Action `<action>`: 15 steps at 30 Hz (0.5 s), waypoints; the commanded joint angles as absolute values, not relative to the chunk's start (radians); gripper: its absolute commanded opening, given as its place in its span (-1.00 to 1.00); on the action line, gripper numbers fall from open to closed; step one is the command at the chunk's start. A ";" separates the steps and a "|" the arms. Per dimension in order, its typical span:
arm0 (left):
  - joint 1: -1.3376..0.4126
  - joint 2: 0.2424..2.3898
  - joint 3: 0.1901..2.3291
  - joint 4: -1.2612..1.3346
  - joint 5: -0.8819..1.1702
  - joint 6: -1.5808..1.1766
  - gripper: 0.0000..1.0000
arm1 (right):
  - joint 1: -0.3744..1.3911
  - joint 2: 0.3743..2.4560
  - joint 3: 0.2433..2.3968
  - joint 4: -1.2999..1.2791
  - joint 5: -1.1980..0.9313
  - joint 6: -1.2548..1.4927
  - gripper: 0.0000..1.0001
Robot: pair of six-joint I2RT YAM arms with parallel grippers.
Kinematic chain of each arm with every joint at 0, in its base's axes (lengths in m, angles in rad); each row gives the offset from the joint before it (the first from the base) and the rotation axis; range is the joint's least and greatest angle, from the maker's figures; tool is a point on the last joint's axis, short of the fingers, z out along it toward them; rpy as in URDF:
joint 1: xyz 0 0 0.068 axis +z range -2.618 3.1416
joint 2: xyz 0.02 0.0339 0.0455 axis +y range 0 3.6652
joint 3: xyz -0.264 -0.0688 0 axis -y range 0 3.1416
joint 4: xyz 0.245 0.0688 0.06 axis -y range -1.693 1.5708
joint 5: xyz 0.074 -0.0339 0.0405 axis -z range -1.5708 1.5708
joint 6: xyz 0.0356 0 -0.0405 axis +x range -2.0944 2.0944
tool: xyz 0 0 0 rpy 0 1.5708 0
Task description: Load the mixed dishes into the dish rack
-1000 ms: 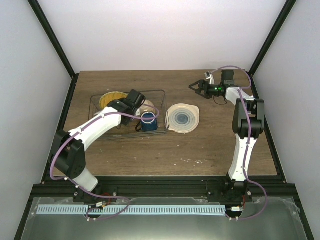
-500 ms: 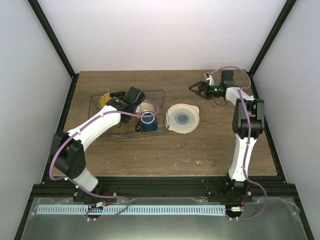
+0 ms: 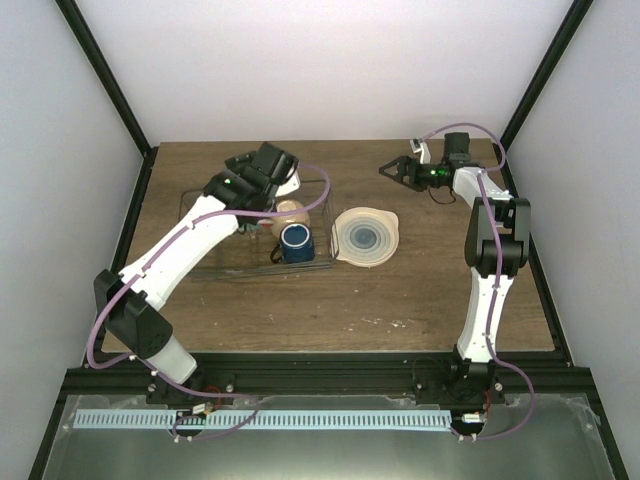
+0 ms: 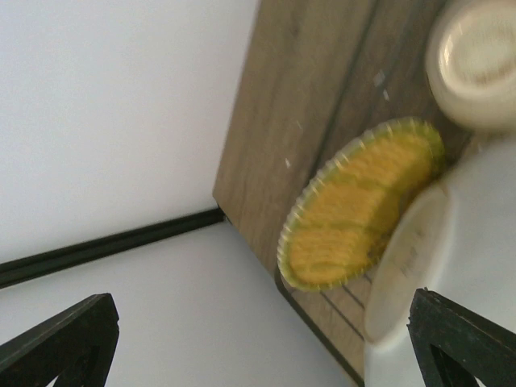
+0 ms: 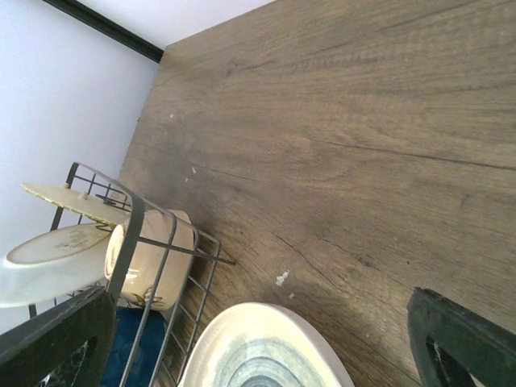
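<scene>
Your left fingers (image 4: pixel 64 340) stand wide apart and empty above the yellow plate (image 4: pixel 355 205) in the rack (image 5: pixel 129 235); your right fingers (image 5: pixel 463 334) gape equally, holding nothing, over the table (image 5: pixel 363 121).

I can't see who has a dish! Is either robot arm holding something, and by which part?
Nothing is held. The left fingers and the right fingers are both wide open with nothing between them.
</scene>
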State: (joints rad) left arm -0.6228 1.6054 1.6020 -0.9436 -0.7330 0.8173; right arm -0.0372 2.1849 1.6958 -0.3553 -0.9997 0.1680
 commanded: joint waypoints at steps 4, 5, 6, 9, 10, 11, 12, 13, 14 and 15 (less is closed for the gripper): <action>-0.625 1.585 1.802 -0.847 -0.470 0.702 0.99 | -0.041 2.141 1.727 -0.447 -0.921 0.098 1.00; -0.624 1.583 1.809 -0.798 -0.449 0.689 0.99 | -0.042 2.133 1.719 -0.456 -0.908 0.089 1.00; -0.618 1.585 1.813 -0.755 -0.432 0.678 1.00 | -0.042 2.125 1.707 -0.464 -0.887 0.079 1.00; -0.593 1.617 1.835 -0.663 -0.397 0.646 0.99 | -0.041 2.101 1.686 -0.508 -0.817 0.061 0.99; -0.585 1.637 1.854 -0.645 -0.393 0.633 1.00 | -0.041 2.093 1.680 -0.519 -0.798 0.055 1.00; -0.572 1.662 1.890 -0.642 -0.382 0.610 1.00 | -0.041 2.083 1.667 -0.533 -0.784 0.050 0.99; -0.557 1.688 1.923 -0.649 -0.365 0.579 1.00 | -0.041 2.071 1.649 -0.539 -0.764 0.048 1.00; -0.540 1.718 1.962 -0.660 -0.347 0.534 1.00 | -0.042 2.057 1.629 -0.541 -0.751 0.050 1.00; -0.517 1.743 1.994 -0.668 -0.331 0.483 0.99 | -0.041 2.041 1.604 -0.541 -0.737 0.052 1.00; -0.490 1.767 2.025 -0.675 -0.311 0.429 1.00 | -0.041 2.025 1.582 -0.542 -0.721 0.057 1.00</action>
State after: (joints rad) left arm -0.5640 1.6772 1.9202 -0.7197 -0.4072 0.6193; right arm -0.0372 2.1105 1.6417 -0.4934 -0.8066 0.0780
